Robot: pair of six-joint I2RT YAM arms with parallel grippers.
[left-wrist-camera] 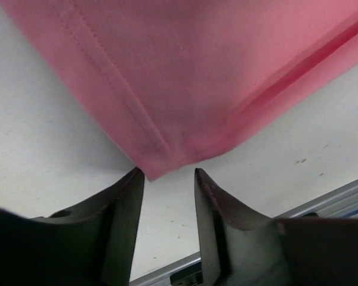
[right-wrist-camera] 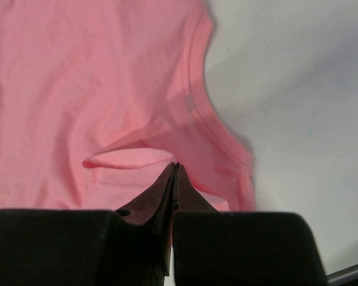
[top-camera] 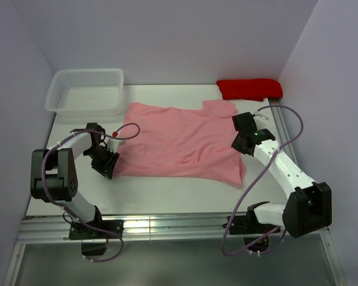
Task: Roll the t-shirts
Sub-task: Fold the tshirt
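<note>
The white table (top-camera: 167, 196) carries three things: pink t-shirt (top-camera: 179, 143), mesh basket (top-camera: 86, 89), red cloth (top-camera: 249, 89).

Plain salmon-pink t-shirt (top-camera: 179, 143), flat, lightly wrinkled

Both arms (top-camera: 280, 167) are white tubes with black joints, trailing looped purple cables (top-camera: 284, 107).

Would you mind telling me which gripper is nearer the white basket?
Left. The left gripper is at the t-shirt corner in front of the basket; the right gripper is shut on the t-shirt's opposite edge.
</note>
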